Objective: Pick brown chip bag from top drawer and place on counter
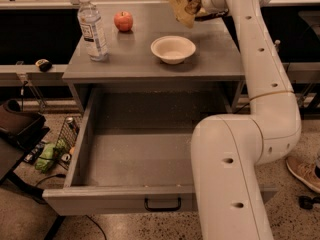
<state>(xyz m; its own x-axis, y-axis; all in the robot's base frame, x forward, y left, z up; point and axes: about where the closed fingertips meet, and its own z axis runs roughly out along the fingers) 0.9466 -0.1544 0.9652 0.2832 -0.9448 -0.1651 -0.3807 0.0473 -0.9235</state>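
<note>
The brown chip bag [182, 5] hangs in the air above the back right part of the counter [131, 60], just behind the bowl. It shows a cream edge and a dark brown patch. My gripper [199, 1] is at the top of the camera view, shut on the bag's right side, at the end of the white arm [260, 59] that reaches over the counter. The top drawer [120, 200] is pulled wide open below the counter, and its speckled grey inside holds nothing.
On the counter stand a water bottle [92, 28] at the left, a red apple [123, 20] at the back and a cream bowl [173, 49] in the middle. A wire basket with clutter [55, 151] sits on the floor left of the drawer. A shoe [304, 173] is at the right.
</note>
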